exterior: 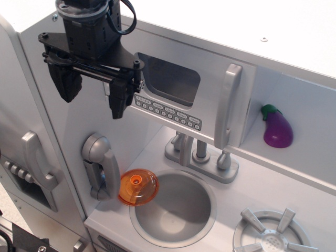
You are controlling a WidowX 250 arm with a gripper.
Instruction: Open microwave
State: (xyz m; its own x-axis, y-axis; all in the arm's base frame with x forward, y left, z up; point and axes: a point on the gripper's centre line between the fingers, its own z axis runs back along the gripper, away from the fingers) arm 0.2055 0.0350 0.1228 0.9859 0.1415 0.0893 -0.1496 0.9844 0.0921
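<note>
Toy kitchen in pale grey, gripper [93,90] parked at the microwave's hinge side, handle untouched.

Up top sits the microwave [184,97], its flat door carrying a rounded window, a button strip [168,111] and a tall silver handle [229,107] on the right edge; the door looks shut there, the open shelf to the right of it showing, where a purple toy eggplant [277,127] sits. The black fingers [118,101] hang spread apart, holding nothing, off the door's left end and well apart from that handle. I read this as the approach, with no grasp made yet. Next call: travel right across the door, straddle the handle, close on it, then pull outward along the door's swing. Below lie the sink [173,207], faucet [202,155], an orange lid [138,187] on the rim and the grey wall phone [100,165].
</note>
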